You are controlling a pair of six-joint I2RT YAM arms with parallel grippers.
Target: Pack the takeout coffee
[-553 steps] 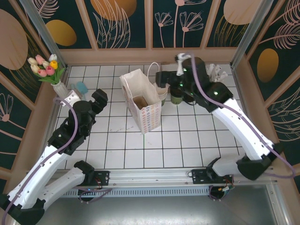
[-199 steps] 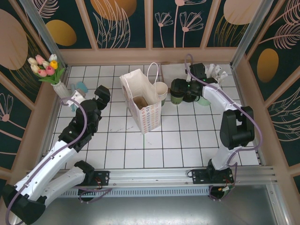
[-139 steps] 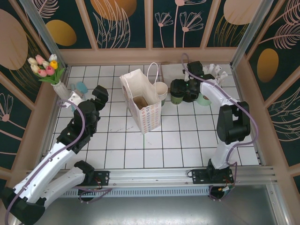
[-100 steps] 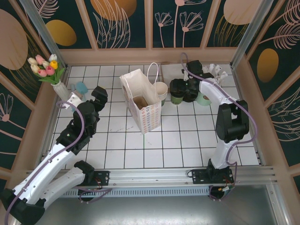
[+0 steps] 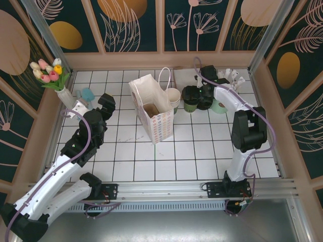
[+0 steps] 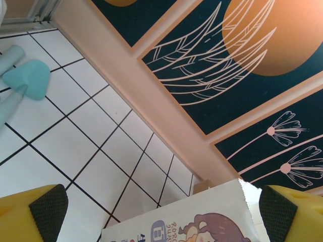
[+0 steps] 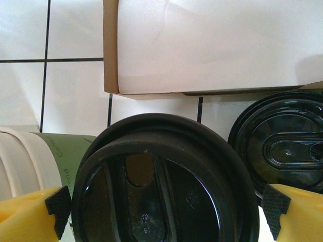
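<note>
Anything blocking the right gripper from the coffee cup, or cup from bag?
Nothing blocks the right gripper; it straddles the black-lidded dark green cup. A cream paper cup stands between that and the white bag.

The left pincer (image 6: pixel 162 214) is spread wide. A white paper bag (image 6: pixel 202 217) pokes up at 6 o'clock. A blue thing (image 6: pixel 30 78) lies at 10 o'clock.

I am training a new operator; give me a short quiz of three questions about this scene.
1. True or false: the takeout coffee already stands inside the paper bag.
2. What sits between the fingers of the right gripper? A) the coffee's black lid B) a spoon C) a napkin
3. Missing word: the gripper nearer the tulip vase is the ___ one.
Key: 1 false; 2 A; 3 left, the left gripper.
</note>
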